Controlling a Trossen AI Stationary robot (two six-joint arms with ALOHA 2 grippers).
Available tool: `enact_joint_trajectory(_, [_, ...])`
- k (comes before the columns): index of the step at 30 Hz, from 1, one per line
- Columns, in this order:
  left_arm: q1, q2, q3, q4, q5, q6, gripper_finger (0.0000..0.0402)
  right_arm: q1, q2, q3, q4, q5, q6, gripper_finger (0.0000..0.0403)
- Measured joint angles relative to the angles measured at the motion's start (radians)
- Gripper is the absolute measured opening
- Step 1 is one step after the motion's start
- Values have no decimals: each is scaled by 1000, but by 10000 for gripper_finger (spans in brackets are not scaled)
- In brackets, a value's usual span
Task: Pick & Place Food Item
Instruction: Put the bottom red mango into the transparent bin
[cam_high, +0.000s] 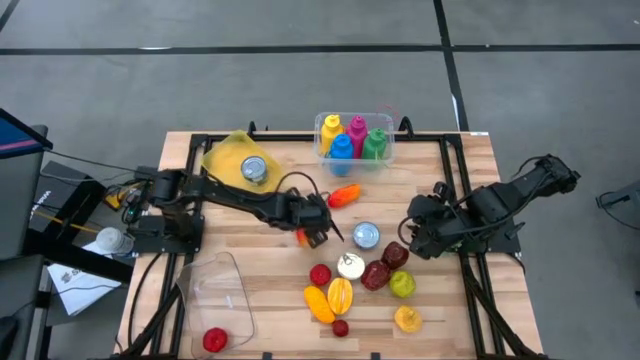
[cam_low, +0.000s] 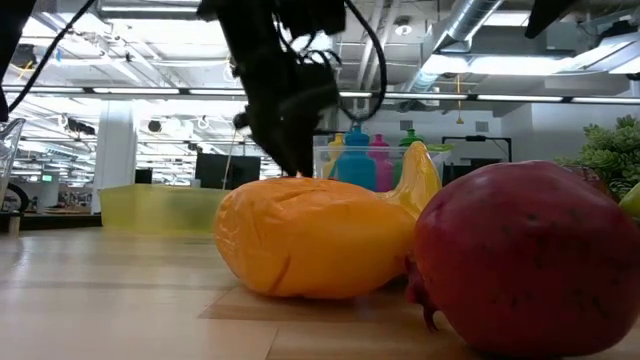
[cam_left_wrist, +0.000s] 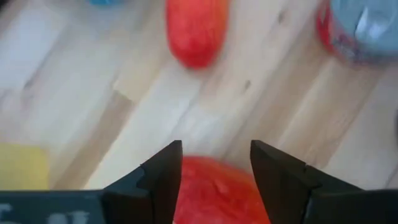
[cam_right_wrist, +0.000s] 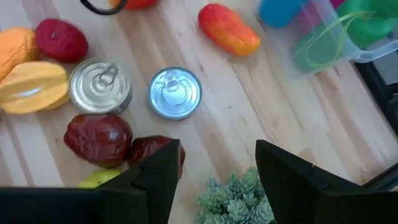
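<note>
One red-orange fruit (cam_left_wrist: 217, 190) lies below the left gripper (cam_left_wrist: 214, 162)'s spread fingers mid-table: approach step, needing a firm squeeze before lifting.

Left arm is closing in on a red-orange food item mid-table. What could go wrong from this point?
1. The left gripper is still above the red-orange fruit, whose rounded skin could squirt out as the fingers pinch.
2. Only part of the fruit may end up between the fingers, so the grasp may be shallow and slip on lifting.
3. The blue-lidded can and the orange-red mango lie close by; a swing after lifting might knock them. The right gripper hovers open, out of the way.
</note>
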Motion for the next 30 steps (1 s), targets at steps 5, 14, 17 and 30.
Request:
enact_joint_trajectory(5, [13,-88,-1,-56,8,-119,163,2,0,0,-5,36,6,205])
enact_joint_trajectory(14, [17,-276,1,-43,-54,-60,142,-1,0,0,-15,56,6,205])
enact_joint_trajectory(17, [31,-297,1,-27,-53,109,135,-1,0,0,-9,57,6,205])
enact_joint_trajectory(30, [102,-271,-8,0,369,1004,248,-1,0,0,45,63,17,205])
